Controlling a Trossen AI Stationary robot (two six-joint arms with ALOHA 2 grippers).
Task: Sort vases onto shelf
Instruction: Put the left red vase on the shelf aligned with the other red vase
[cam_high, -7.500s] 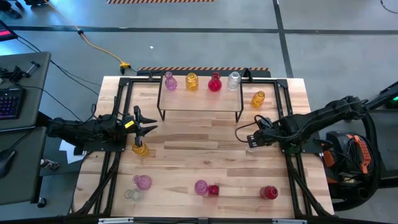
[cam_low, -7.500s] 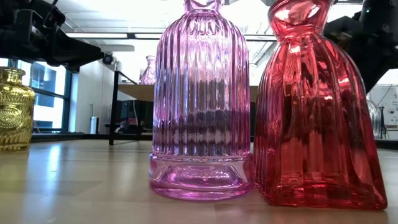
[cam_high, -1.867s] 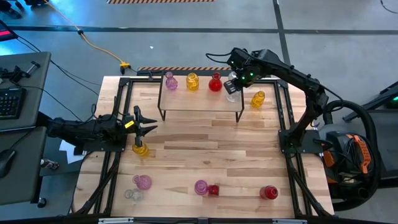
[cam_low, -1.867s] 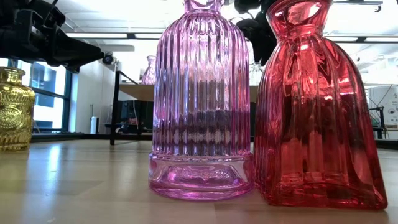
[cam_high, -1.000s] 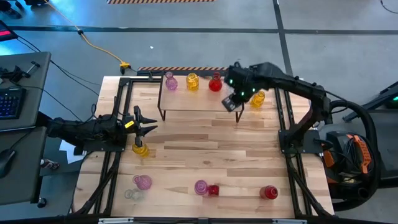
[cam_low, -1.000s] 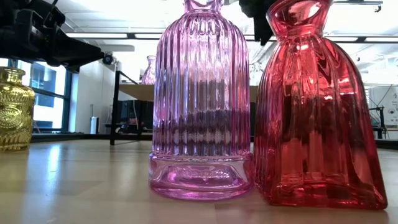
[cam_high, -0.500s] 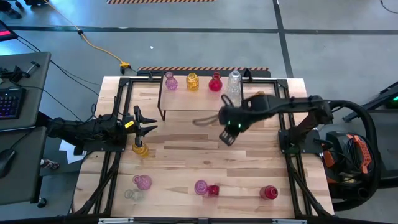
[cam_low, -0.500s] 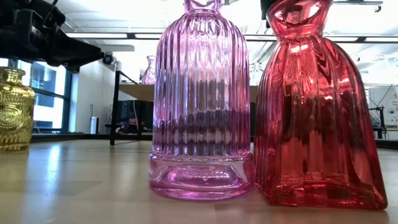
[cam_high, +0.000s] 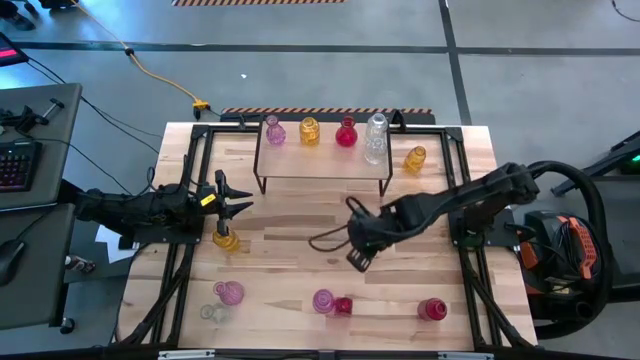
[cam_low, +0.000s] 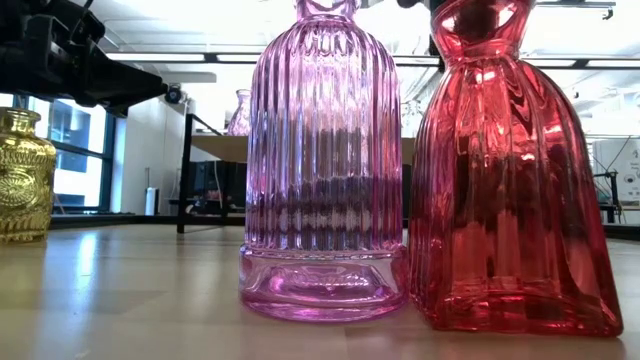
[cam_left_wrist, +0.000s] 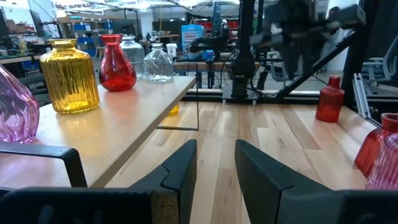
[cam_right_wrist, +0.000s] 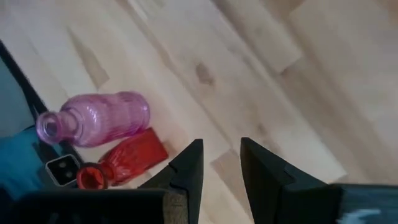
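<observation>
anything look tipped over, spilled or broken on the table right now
Nothing stands out. The five vases on the shelf stand upright, as do the loose ones on the table, including the pink vase touching the red vase.

The tabletop (cam_high: 300, 230) in front of the shelf (cam_high: 322, 160) lies bare — wide passage there. Beyond that strip, away from the shelf, a pink vase (cam_high: 323, 300) and a red vase (cam_high: 343, 305) stand touching. The shelf's back edge is lined with four vases — its front part is free except for a clear vase at the right.
</observation>
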